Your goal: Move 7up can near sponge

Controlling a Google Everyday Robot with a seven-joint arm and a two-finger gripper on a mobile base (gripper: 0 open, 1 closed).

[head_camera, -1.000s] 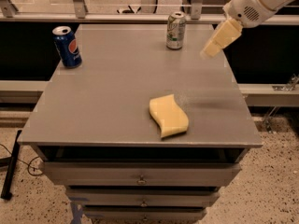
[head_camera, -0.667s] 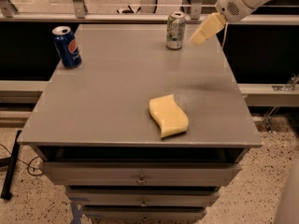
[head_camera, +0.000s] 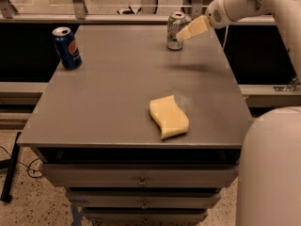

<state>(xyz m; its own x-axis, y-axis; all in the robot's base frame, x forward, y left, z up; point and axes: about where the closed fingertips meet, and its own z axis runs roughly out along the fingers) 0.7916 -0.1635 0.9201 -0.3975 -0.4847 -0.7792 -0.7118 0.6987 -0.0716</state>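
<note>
Holds cream gripper (head_camera: 187,32) at far edge of grey tabletop (head_camera: 117,93), just right of upright pale silver-white, green-marked 7up can (head_camera: 175,31). Cannot tell how jaws stand. Must bring can nearward to flat pale-yellow wavy sponge (head_camera: 169,117), well apart.

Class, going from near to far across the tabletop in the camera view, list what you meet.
sponge, Pepsi can, 7up can; the end effector hangs at the 7up can's right side, its depth unclear.
</note>
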